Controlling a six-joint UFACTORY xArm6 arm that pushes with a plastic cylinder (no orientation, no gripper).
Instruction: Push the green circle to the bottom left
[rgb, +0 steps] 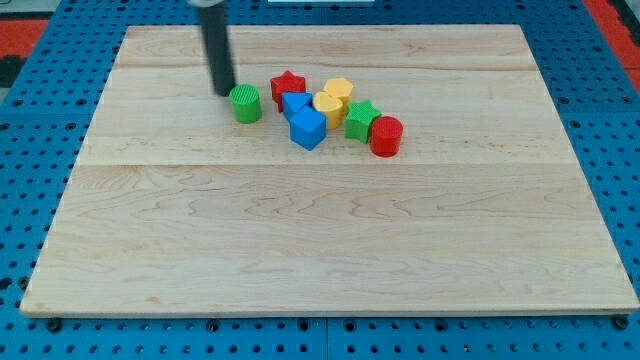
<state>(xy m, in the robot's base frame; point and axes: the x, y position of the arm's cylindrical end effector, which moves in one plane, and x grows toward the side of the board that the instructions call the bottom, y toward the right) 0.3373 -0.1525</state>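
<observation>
The green circle (246, 103) stands on the wooden board (330, 230) in its upper left-middle part. My tip (224, 92) is just to the upper left of the green circle, touching or nearly touching it. The dark rod rises from there to the view's top edge.
A cluster lies right of the green circle: a red star (288, 87), two blue blocks (296, 103) (309, 129), a yellow hexagon (339, 91), a yellow heart (328, 108), a green star (360, 119) and a red cylinder (386, 135). Blue pegboard (40, 110) surrounds the board.
</observation>
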